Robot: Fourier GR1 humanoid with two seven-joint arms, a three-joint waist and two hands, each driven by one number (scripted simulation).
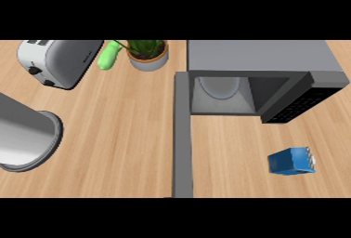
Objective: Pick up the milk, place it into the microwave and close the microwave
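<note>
**Milk carton on the counter, microwave open**

Neither hand shows in the head view, so their state cannot be told.

Nearest, at about four o'clock, the blue milk carton (292,161) lies on the wooden counter (123,125), outside the microwave and just in front of its control panel. At eight o'clock a grey metal pot (24,139) sits at the left edge.

The microwave door (182,135) stands swung open, running from six o'clock up toward the centre. Beyond it, at one o'clock, the microwave (264,74) gapes, its round glass plate (219,86) visible inside.

Farthest, a toaster (56,60) at ten o'clock, a green cucumber-like thing (108,56) and a potted plant (147,53) at eleven.
</note>
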